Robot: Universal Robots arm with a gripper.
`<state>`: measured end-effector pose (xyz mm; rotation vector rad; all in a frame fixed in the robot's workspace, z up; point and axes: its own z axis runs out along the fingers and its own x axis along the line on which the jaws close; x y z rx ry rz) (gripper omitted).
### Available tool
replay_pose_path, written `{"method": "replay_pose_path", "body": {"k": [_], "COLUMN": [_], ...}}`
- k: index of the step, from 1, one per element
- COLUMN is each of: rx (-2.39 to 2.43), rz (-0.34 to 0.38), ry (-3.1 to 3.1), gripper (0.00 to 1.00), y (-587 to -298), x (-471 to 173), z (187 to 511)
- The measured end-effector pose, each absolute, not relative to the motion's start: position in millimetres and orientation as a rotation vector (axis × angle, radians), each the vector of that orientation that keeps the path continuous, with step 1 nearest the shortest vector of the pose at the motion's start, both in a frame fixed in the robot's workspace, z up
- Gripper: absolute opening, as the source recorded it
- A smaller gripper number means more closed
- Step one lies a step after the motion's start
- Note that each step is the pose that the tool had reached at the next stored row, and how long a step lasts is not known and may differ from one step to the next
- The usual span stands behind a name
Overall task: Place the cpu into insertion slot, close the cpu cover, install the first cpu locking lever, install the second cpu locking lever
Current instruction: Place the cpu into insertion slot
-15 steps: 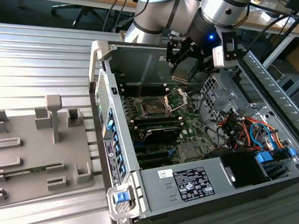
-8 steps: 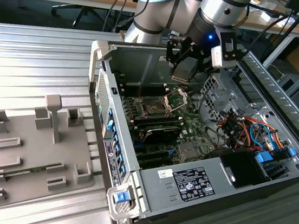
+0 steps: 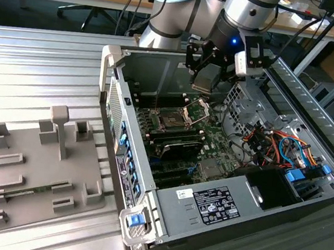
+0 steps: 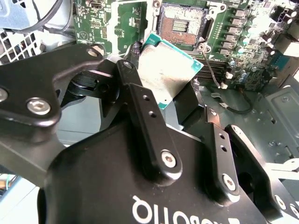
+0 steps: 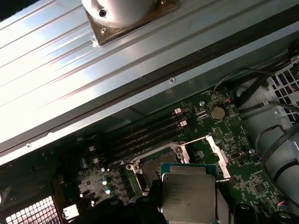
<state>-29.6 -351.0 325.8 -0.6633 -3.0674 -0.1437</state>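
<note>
Item: small flat square cpu (image 4: 169, 70) with a silvery metal top, grasped edge to edge by the clenched black jaws of the arm's gripper (image 4: 170, 100), held in the air over the green motherboard (image 3: 216, 144), near but apart from the empty square insertion slot (image 5: 156, 168). The thin silvery cpu cover (image 5: 219, 154), an open-middled frame, stands hinged up beside the slot. Progress, as judged: no step complete; seating, cover closing and both levers are left. Container: an open grey metal computer case (image 3: 124, 150) on a ribbed metal table (image 3: 40, 67), holding the motherboard, dark memory sticks (image 5: 145, 133), coloured cables (image 3: 274, 144) and a labelled grey power-supply box (image 3: 206, 206).
</note>
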Motion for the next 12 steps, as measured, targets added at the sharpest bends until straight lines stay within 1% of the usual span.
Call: {"method": "replay_pose_path", "body": {"k": [12], "rx": [-0.741], "rz": [-0.144], "ry": [-3.052], "gripper": [0.55], "y": [-351.0], "x": [-29.6], "z": [325.5]}}
